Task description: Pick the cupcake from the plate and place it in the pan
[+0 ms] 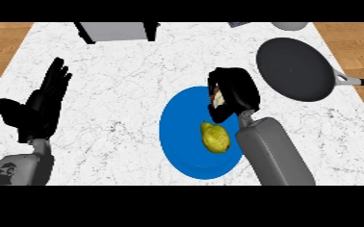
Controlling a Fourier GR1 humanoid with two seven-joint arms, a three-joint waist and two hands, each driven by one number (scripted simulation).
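**Cupcake gripped over the blue plate**

We saw the right hand curled round the cupcake, mostly hidden, above the blue plate, where a pear lay. The dark pan held nothing. The left hand rested with fingers straight.

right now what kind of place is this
Likely a kitchen counter: a white marbled worktop holding a dark pan and a blue plate with a pear.
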